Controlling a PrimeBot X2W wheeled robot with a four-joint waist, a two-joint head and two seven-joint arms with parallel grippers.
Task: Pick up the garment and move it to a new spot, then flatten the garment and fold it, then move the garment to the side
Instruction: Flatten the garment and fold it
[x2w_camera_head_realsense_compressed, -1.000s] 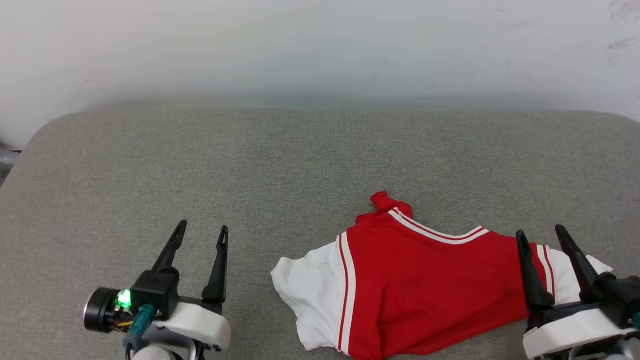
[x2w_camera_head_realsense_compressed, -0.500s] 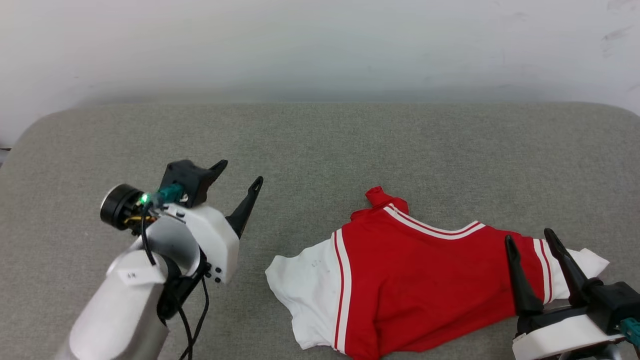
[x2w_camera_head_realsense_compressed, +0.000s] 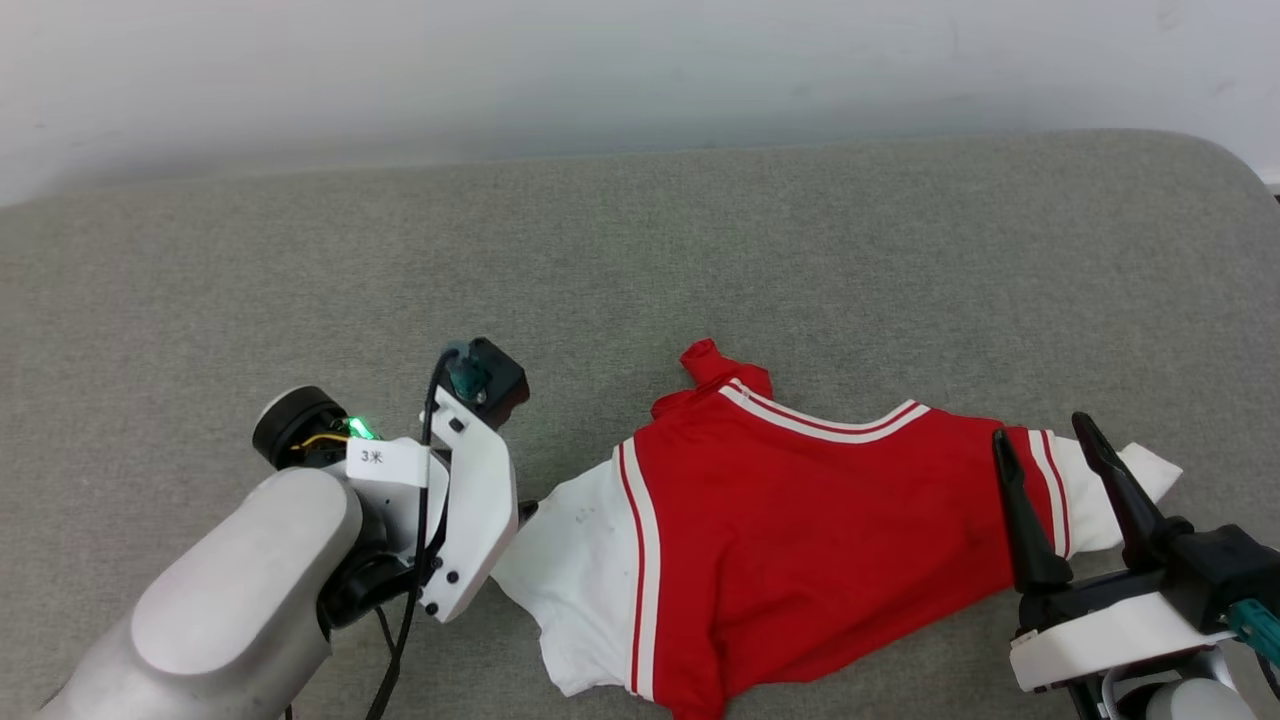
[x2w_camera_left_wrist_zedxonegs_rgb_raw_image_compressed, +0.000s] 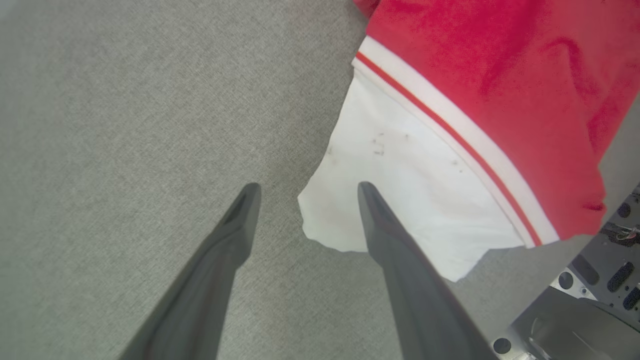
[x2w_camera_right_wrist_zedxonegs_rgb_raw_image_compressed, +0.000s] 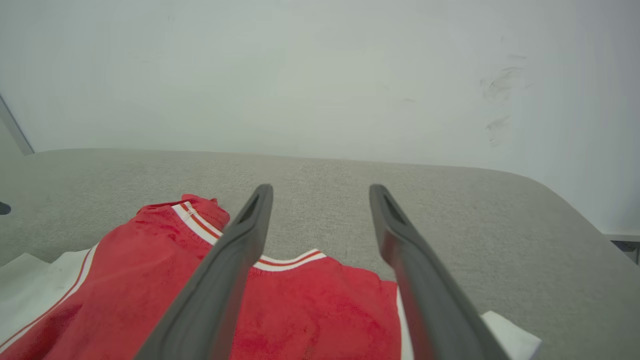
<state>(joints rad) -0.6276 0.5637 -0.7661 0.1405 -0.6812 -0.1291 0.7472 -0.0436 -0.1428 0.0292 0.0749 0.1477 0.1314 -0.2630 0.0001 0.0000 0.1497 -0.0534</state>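
Working from the left: my left gripper (x2w_camera_left_wrist_zedxonegs_rgb_raw_image_compressed: 307, 187) is tipped over and pointing down at the grey cushion (x2w_camera_head_realsense_compressed: 700, 250), right at the garment's left-hand sleeve (x2w_camera_left_wrist_zedxonegs_rgb_raw_image_compressed: 395, 190). The jaws are spread fairly wide with nothing in them. In the left wrist view one finger is over bare cushion and the other over white cloth, so the sleeve's outer edge sits in the gap between them. I reckon that's deliberate. A loose sleeve edge is the easiest bit to pinch, and you need the jaws straddling it. I can't tell if the tips are touching the fabric yet.

The garment (x2w_camera_head_realsense_compressed: 800, 540) itself lies on the right half of the cushion, towards the near edge. The plain red side is up, and the striped collar (x2w_camera_head_realsense_compressed: 820, 420) is on the far side with a little red bunch poking out past it. It's rumpled, not flat, and the near hem runs out of the head view.

On the right, my right gripper (x2w_camera_head_realsense_compressed: 1040, 428) sits at the near edge with its fingers pointing away toward the wall (x2w_camera_head_realsense_compressed: 600, 60). Its jaws are also well apart and empty. It hangs over the seam where the red body meets the right-hand sleeve (x2w_camera_head_realsense_compressed: 1130, 480), above the cloth rather than around it. My guess is it's just parked ready to take that side.
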